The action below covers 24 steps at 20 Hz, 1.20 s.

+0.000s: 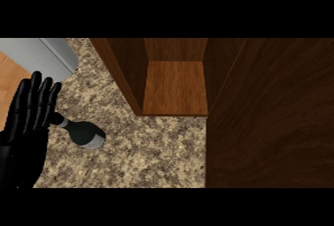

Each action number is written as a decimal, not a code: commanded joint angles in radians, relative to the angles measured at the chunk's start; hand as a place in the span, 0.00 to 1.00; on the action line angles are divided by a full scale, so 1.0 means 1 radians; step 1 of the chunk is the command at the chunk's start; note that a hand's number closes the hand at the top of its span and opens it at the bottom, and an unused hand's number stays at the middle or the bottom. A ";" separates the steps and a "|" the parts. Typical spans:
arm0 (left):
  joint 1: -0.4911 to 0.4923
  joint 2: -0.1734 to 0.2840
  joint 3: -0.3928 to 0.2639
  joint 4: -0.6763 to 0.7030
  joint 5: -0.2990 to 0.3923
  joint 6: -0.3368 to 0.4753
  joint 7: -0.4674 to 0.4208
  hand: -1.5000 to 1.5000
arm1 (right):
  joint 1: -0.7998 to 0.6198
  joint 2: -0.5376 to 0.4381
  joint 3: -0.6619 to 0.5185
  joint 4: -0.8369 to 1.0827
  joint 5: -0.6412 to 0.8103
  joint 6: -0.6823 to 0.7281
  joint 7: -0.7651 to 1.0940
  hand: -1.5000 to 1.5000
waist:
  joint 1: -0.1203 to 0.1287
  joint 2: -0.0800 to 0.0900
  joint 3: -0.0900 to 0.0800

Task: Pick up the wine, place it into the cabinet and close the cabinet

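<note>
Nearest, my left hand (29,115) stands open, empty; I should wrap the wine (83,131) low, before its neck.

Only one hand (29,112) shows, at the view's left edge. It is black all over, with a slight gloss that catches grey highlights along the fingers (37,95). The fingers are long, slim and rounded at the tips, set side by side like tubes, with thin dark seams between them. The palm below is a broad, smooth black slab that runs down into an equally dark wrist. No cables, screws or markings can be made out on it.
</note>
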<state>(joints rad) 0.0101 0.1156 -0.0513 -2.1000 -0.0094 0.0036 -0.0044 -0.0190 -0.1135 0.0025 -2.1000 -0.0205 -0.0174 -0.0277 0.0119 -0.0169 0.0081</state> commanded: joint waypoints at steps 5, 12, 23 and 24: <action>0.143 -0.069 0.129 -0.027 -0.112 0.183 -0.058 0.00 | 0.160 0.030 0.075 -0.137 0.034 0.001 0.025 0.00 | -0.010 0.011 -0.008; 0.161 -0.114 0.049 -0.096 0.022 0.378 0.069 0.00 | 0.148 -0.050 0.161 -0.317 -0.086 0.111 0.283 0.00 | -0.013 0.013 -0.009; 0.059 -0.115 -0.097 -0.319 -0.244 0.502 0.427 0.00 | -0.052 -0.069 0.106 -0.527 -0.142 -0.006 0.661 0.00 | -0.016 0.014 -0.008; 0.023 -0.115 -0.105 -0.248 -0.236 0.516 0.399 0.00 | -0.167 -0.085 0.091 -0.481 -0.139 -0.033 0.750 0.00 | -0.013 0.016 -0.009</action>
<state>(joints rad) 0.0857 0.0049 -0.1139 -2.3583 -0.1842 0.4761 0.3338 -0.0757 -0.1740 0.1256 -2.4647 -0.1157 0.0009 0.5247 -0.0008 -0.0020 0.0000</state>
